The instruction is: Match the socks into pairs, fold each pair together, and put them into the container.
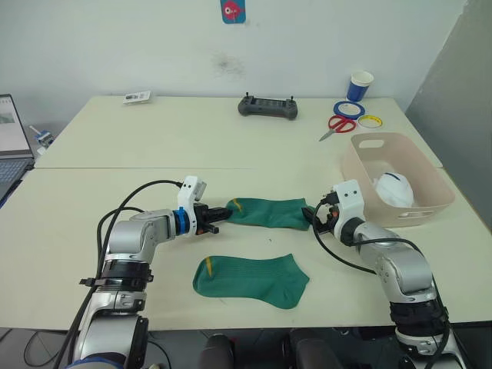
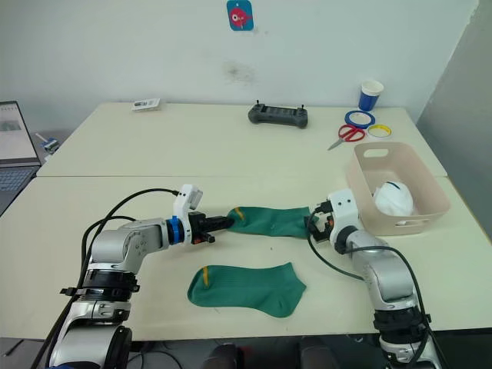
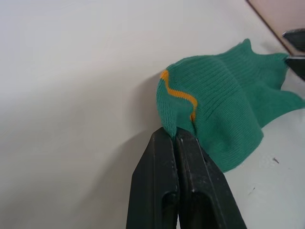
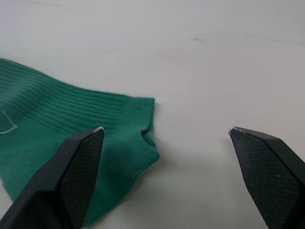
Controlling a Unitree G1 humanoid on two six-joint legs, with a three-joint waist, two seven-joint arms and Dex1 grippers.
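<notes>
Two green socks on the table, one pinched at its toe.

The left gripper is pressed together on the toe end of the far green sock, whose long axis runs left to right, cuff toward the spread right gripper at its edge. The near green sock lies parallel, flat on the table. The container stands to the right, a white face mask inside.
</notes>
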